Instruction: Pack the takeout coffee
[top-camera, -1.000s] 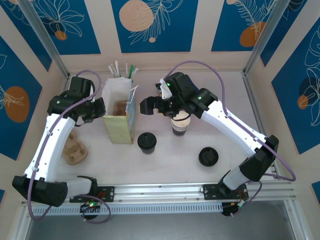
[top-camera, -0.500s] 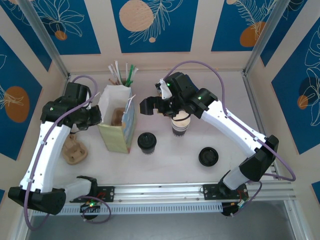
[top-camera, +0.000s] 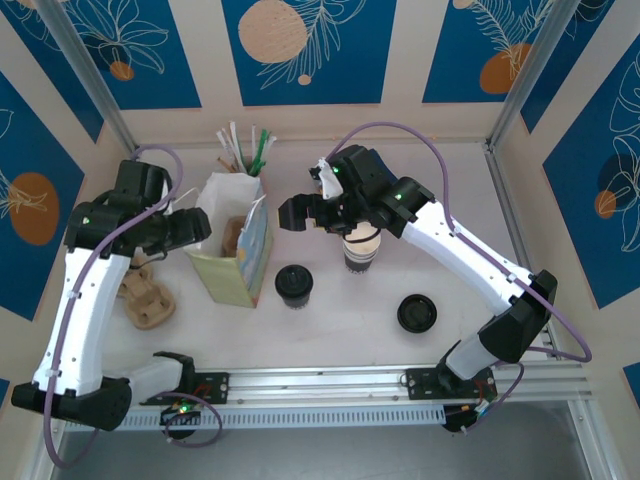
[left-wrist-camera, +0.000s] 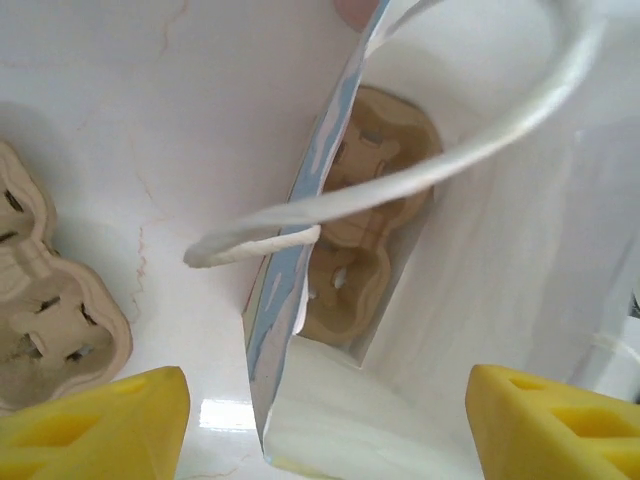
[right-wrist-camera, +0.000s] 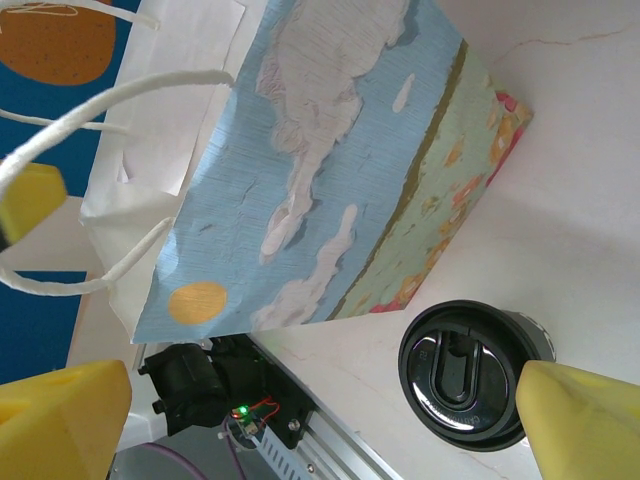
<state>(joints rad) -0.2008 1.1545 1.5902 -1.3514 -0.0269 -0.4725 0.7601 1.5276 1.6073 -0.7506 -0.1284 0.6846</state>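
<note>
White tabletop (top-camera: 470, 200), blue-panelled booth.
- Coffee (top-camera: 293, 284): lidded, upright on the tabletop just right of the bag (top-camera: 232, 255); not yet packed.
- Bag: leaning, mouth open, carrier (left-wrist-camera: 365, 230) at the bottom.
- Left gripper (top-camera: 197, 228): fingers spread astride one bag wall; probably not touching it, though this is hard to tell.
- Right gripper (top-camera: 293, 213): spread wide, empty, hanging near the coffee.
- Handling: bring the right gripper down, grip the coffee on its side and lift it level. The left gripper should steady the bag mouth so the coffee seats in a carrier well.
</note>
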